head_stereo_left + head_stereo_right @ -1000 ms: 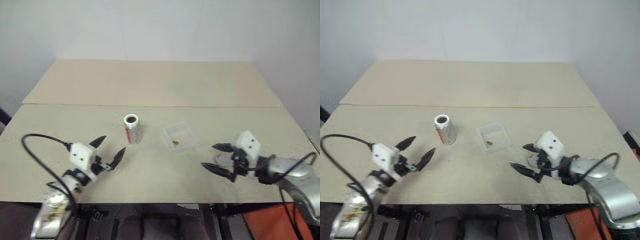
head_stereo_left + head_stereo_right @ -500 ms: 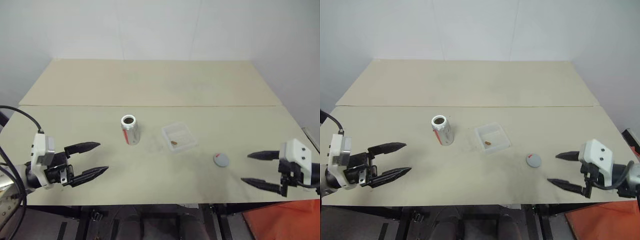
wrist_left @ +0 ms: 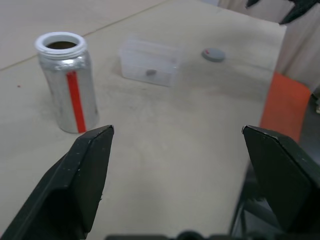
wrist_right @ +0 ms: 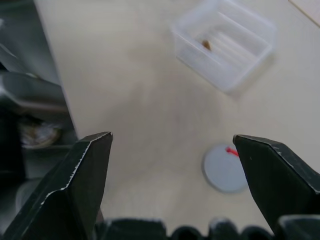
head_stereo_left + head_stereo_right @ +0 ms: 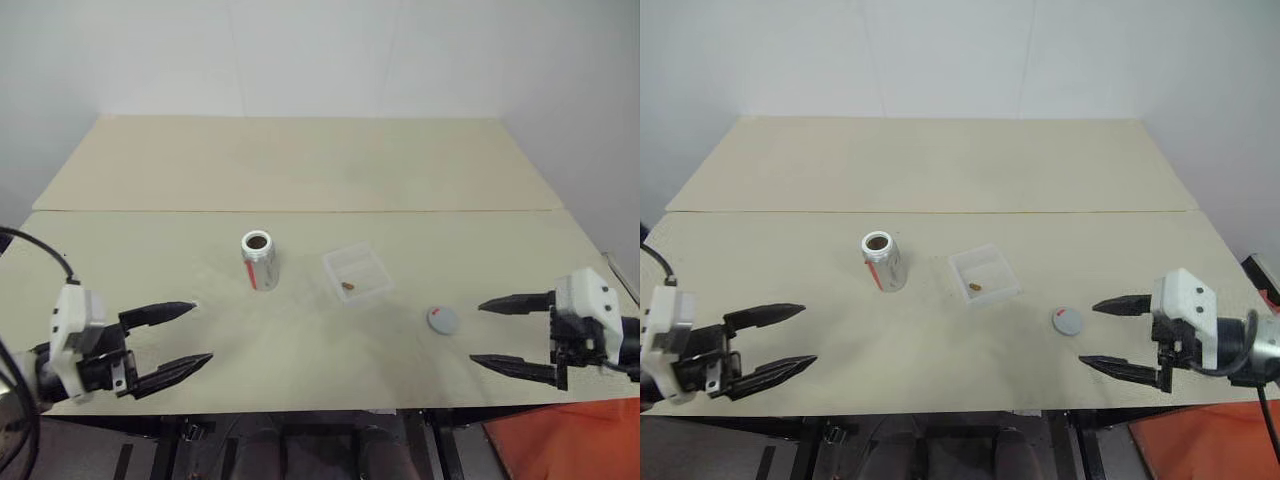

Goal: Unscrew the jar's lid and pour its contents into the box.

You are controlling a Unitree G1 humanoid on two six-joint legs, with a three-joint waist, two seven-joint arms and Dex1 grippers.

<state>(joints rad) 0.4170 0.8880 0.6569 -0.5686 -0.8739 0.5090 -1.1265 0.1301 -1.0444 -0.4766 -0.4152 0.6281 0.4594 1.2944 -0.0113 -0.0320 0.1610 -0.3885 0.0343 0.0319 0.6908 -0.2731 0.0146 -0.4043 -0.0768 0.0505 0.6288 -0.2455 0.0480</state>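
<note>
The open jar [image 5: 259, 259] stood mid-table beside the box [image 5: 357, 273]; the lid [image 5: 442, 320] lay near the right gripper [image 5: 497, 335]. Both grippers' fingers were spread, empty, left gripper [image 5: 180, 336] at the front edge.

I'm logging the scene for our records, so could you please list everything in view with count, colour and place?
jar: one, silvery with red stripe, upright and lidless, mid-table left of the box.
box: one, clear plastic, mid-table.
contents: one brown piece, inside the box.
lid: one, grey with red mark, flat on the table right of the box.
table: one, beige.
left gripper: one, black fingers, open, near the table's front left edge.
right gripper: one, black fingers, open, front right beside the lid.
</note>
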